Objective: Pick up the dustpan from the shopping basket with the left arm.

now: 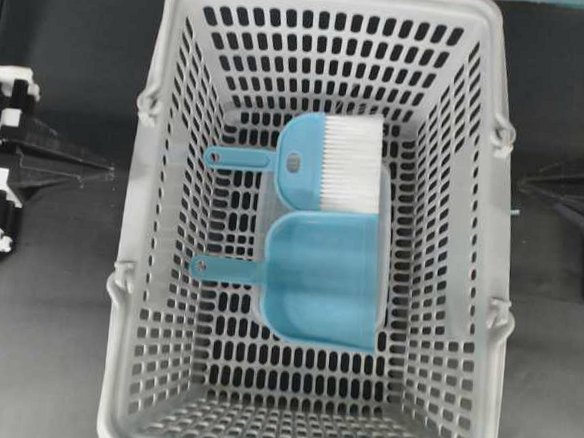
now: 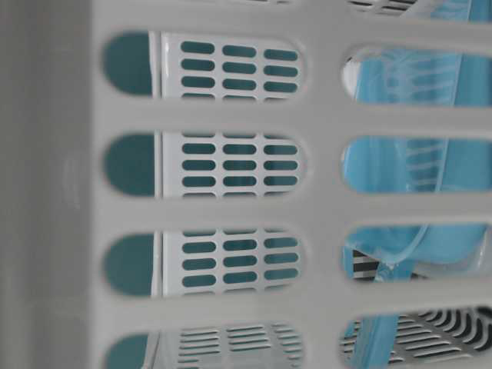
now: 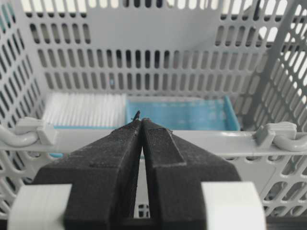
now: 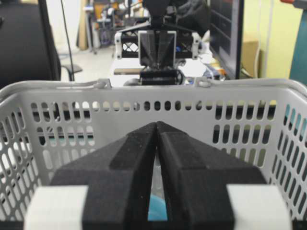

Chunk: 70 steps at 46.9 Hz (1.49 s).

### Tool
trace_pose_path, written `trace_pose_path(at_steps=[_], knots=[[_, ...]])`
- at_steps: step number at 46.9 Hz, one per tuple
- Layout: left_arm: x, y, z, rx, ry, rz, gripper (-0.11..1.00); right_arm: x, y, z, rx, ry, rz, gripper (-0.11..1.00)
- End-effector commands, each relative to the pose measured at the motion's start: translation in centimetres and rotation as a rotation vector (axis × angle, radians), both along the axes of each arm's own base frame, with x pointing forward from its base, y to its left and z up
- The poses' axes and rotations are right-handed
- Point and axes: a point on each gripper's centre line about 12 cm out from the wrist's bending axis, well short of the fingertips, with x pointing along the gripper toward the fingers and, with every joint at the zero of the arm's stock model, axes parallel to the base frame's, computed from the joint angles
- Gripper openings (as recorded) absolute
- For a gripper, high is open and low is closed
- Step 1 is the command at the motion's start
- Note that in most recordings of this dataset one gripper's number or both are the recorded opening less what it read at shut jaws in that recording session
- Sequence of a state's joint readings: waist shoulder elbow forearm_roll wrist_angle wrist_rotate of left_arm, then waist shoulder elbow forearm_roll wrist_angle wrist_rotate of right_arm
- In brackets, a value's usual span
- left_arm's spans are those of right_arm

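far left, the left tool [image 1: 100, 169] sits outside the shopping basket [image 1: 139, 258], its fingers pressed together and pinching nothing. moving right, inside the basket, the dustpan [image 1: 323, 276] lies flat on a clear plastic container, its thin handle pointing toward the left arm's side. just beside it lies the brush [image 1: 326, 163], bristles against the pan's side edge. far right, the right tool [image 4: 157, 125] is likewise pressed together and empty, outside the wall.

i reckon the trouble is the high basket wall: a reach too low would strike the rim. the flat pan offers little to pinch, and a careless grab could catch the brush instead.

count: one basket, one dustpan, one brush, one container, two arms.
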State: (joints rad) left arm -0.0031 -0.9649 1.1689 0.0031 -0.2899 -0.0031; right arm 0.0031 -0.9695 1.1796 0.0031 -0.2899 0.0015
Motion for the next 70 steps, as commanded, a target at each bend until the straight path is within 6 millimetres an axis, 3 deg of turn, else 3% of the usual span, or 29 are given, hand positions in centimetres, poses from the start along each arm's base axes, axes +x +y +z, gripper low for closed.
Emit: trace_pose_path(at_steps=[1,5,14,24,41,55,59,70], knots=[[0.7,-0.8,3.5,0.009,-0.014,-0.044,0.06,0.2,0.0,0.5,0.008,-0.014,0.002,0.0],[1.4,-0.9,5.0,-0.003,0.063,-0.043,0.0,0.0,0.0,0.4,0.011,-0.014,0.0,0.0],[3.5,-1.2,8.2,-0.007,0.337,-0.042,0.0,0.0,0.0,0.3,0.009,-0.005,0.001,0.0],[8.4,-2.3,9.7,0.02,0.626,-0.058,0.0,0.0,0.0,0.1,0.011,0.012,0.0,0.0],[17.3,-3.5,8.2,0.049,0.978,-0.051,0.0,-0.1,0.0,-0.4,0.011,0.043,0.001,0.0],[20.5,-3.7,3.4,0.064,1.197,-0.039,0.01,-0.2,0.0,-0.5,0.007,0.045,0.001,0.0],[20.7,-3.8,2.6,0.063,1.218,-0.037,0.13,-0.3,0.0,-0.5,0.009,0.043,0.001,0.0],[21.8,-4.9,-1.0,0.082,1.309,-0.052,0.79,-0.3,0.0,-0.6,0.006,0.043,0.001,0.0]])
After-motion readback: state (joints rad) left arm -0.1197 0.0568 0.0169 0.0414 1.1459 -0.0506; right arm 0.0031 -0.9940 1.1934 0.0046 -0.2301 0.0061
